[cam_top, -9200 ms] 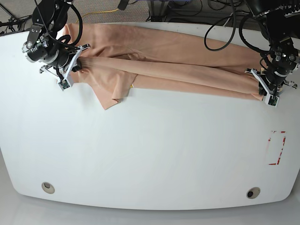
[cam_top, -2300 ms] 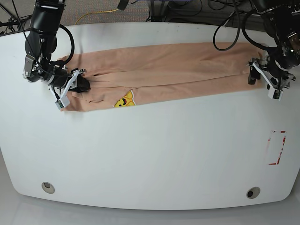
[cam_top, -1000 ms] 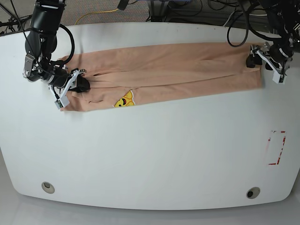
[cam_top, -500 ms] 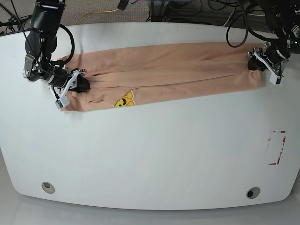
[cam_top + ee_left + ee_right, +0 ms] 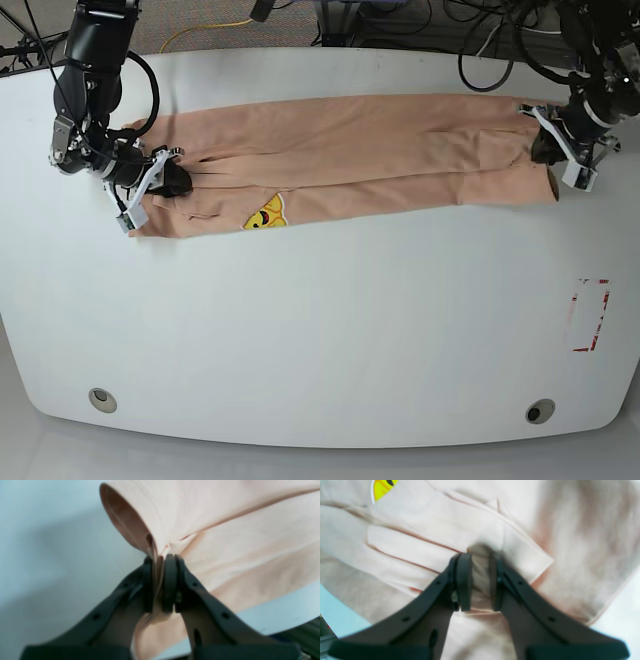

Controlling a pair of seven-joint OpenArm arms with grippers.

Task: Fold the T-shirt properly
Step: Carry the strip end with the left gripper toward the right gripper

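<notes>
Across the white table [image 5: 320, 330] lies the peach T-shirt [image 5: 350, 155], folded into a long band (yellow print [image 5: 265, 213] showing), each end pinched by left gripper [image 5: 160, 585] and right gripper [image 5: 476, 585].

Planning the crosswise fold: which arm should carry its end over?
Probably left. The left gripper is shut on the plain hem end of the shirt; the right gripper pins bunched layers near the print, a good anchor.

A white table [image 5: 320, 330] carries the peach T-shirt [image 5: 380, 150], folded into a long band along its far side.
</notes>
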